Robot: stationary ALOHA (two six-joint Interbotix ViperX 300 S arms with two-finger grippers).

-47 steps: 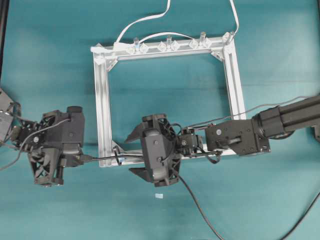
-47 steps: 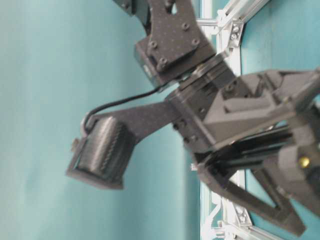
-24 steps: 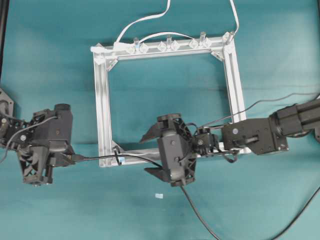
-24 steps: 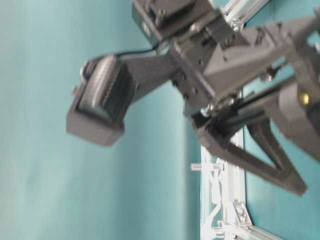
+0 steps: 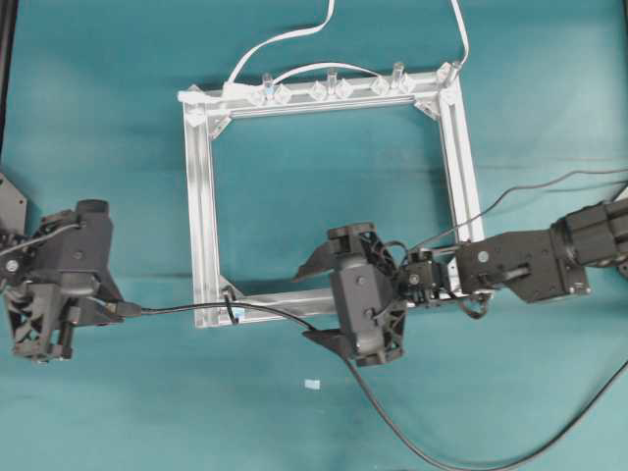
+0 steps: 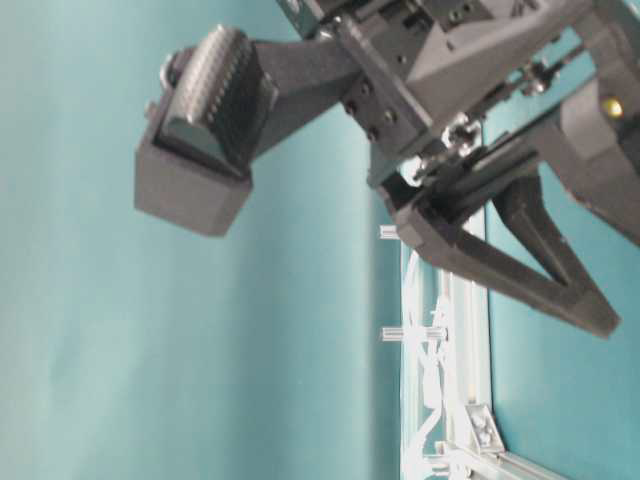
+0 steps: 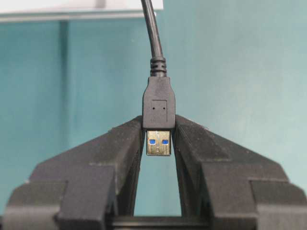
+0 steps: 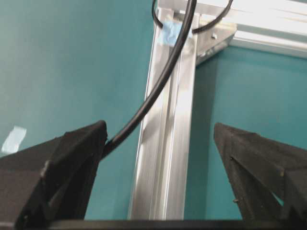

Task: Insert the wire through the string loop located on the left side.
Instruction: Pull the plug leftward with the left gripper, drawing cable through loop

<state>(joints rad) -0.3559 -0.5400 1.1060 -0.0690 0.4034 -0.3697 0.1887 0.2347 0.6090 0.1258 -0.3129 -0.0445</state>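
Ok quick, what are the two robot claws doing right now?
Left gripper: closed on the wire, pinching its plug.
Right gripper: wide open, holding nothing.

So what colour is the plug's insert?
Blue, inside a gold-toned shell on the plug; the left wrist view shows it best.

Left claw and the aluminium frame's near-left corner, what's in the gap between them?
In the overhead view, only the black wire spans it, running from the left claw over bare teal table to the frame.
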